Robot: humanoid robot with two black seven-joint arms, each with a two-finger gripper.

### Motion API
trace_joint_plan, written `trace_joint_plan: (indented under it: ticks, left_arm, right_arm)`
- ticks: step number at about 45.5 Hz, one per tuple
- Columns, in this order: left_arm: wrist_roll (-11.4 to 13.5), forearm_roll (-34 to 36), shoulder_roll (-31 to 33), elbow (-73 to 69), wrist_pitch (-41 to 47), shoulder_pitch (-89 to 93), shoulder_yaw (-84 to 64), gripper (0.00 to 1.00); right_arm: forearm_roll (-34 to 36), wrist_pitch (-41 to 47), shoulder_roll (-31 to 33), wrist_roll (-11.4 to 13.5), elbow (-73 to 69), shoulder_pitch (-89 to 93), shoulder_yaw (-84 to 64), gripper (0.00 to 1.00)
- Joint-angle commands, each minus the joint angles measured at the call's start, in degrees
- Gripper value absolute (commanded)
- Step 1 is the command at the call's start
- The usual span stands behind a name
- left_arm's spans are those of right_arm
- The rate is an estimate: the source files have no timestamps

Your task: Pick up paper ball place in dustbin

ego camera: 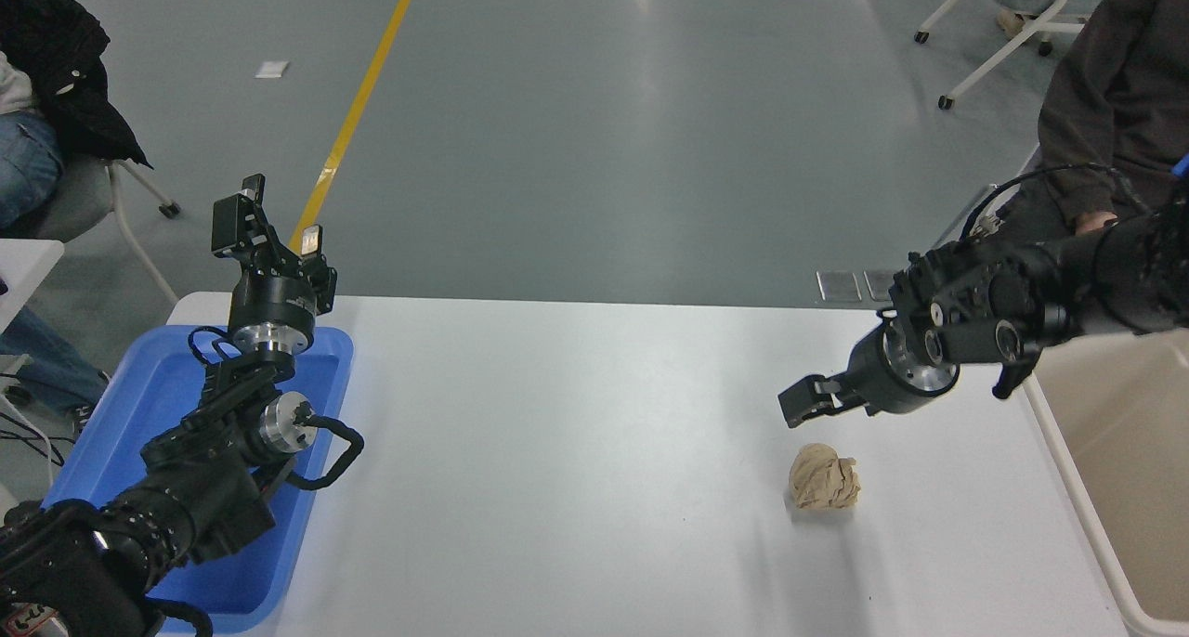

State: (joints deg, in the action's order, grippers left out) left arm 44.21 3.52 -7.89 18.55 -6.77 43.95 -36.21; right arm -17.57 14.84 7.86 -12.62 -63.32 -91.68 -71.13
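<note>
The tan-brown crumpled paper ball (824,477) lies on the white table (576,451), right of the middle. My right gripper (806,401) hangs low over the table just behind the ball, a short gap above it, pointing almost straight down; its jaws look open and hold nothing. The cream-beige dustbin (1070,488) stands at the table's right edge, partly cut off by the picture; the inside that shows is bare. My left arm is parked at the lower left, its gripper (277,217) open and pointing level, away from me, above the blue tray.
A shallow blue tray (139,414) lies at the table's left end under my left arm. A person in a dark top (1105,89) sits behind the dustbin at the upper right. Another person sits at the upper left (37,108).
</note>
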Motion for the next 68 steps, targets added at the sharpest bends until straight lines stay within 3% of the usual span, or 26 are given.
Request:
trace_joint_plan:
  ticks: [1,41,46,49,54,57,61,68]
  left_arm:
    - [0.0,0.0,0.07,0.0,0.0,0.0,0.0,1.0]
    - [0.0,0.0,0.07,0.0,0.0,0.0,0.0,1.0]
    - [0.0,0.0,0.07,0.0,0.0,0.0,-0.09,1.0]
    - [0.0,0.0,0.07,0.0,0.0,0.0,0.0,1.0]
    - [-0.09,0.0,0.07,0.0,0.0,0.0,-0.09,1.0]
    - [0.0,0.0,0.07,0.0,0.0,0.0,0.0,1.0]
    - [0.0,0.0,0.07,0.0,0.0,0.0,0.0,1.0]
    - [-0.09,0.0,0.07,0.0,0.0,0.0,0.0,1.0]
  right_arm:
    - [-0.36,-2.01,-0.3,0.05,5.14,7.56,0.91,1.0]
    - [-0.53,-4.21,-3.03,1.99,16.13,20.75,6.09,0.97]
    - [-0.53,-4.65,-3.03,1.99,16.13,21.01,6.09,0.83]
    - [-0.53,-4.74,-3.03,1.99,16.48,21.19,6.09,0.6]
    - [-0.53,-5.09,-3.03,1.99,16.48,21.28,5.92,0.39]
    - [-0.53,-5.18,-2.94,1.99,16.48,20.93,5.66,0.32]
    - [-0.53,-5.09,-2.5,1.9,16.39,20.31,5.22,0.05]
    - [-0.53,-4.39,-0.66,1.37,15.25,16.89,3.99,0.0]
